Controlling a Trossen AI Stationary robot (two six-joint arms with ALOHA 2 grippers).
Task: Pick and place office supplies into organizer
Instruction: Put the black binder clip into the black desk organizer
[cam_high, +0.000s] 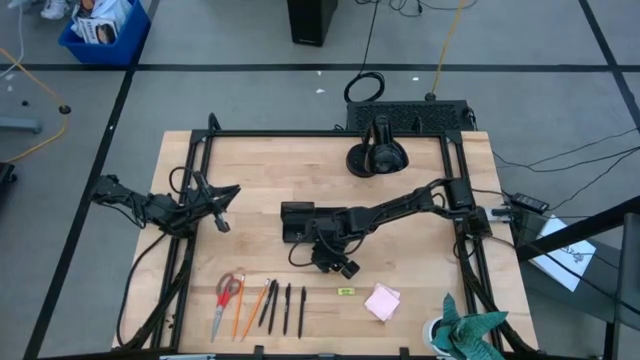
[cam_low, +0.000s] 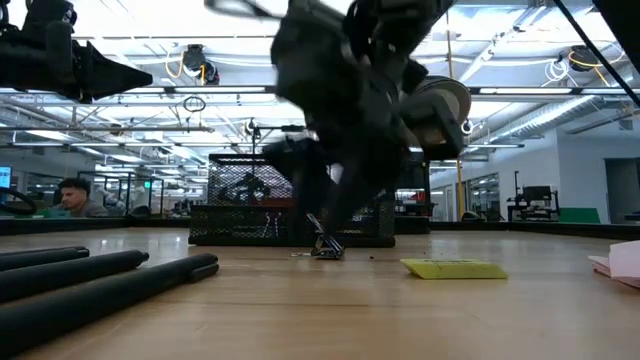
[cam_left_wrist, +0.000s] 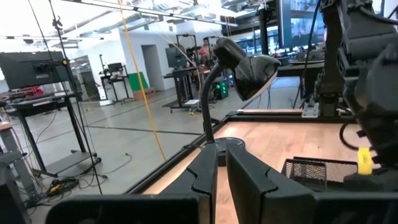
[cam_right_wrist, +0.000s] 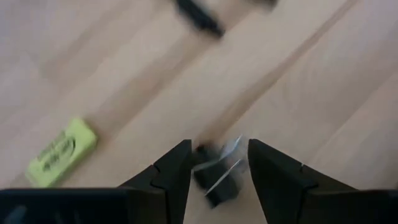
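Right hand (cam_right_wrist: 219, 167) low over the desk (cam_high: 420, 260), fingers spread either side of a small black binder clip (cam_right_wrist: 214, 177) not yet grasped, yellow-green eraser (cam_right_wrist: 61, 152) nearby, black organizer (cam_high: 296, 221) behind, left hand (cam_left_wrist: 221, 177) nearly clenched, raised at desk's left edge.

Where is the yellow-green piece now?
In the high view, the yellow-green piece lies on the table's front part, between the pens and the pink pad, just before the right pincer.

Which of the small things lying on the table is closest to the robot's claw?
The tiny black binder clip: it sits right between the right gripper fingers, while the yellow-green piece lies off to one side.
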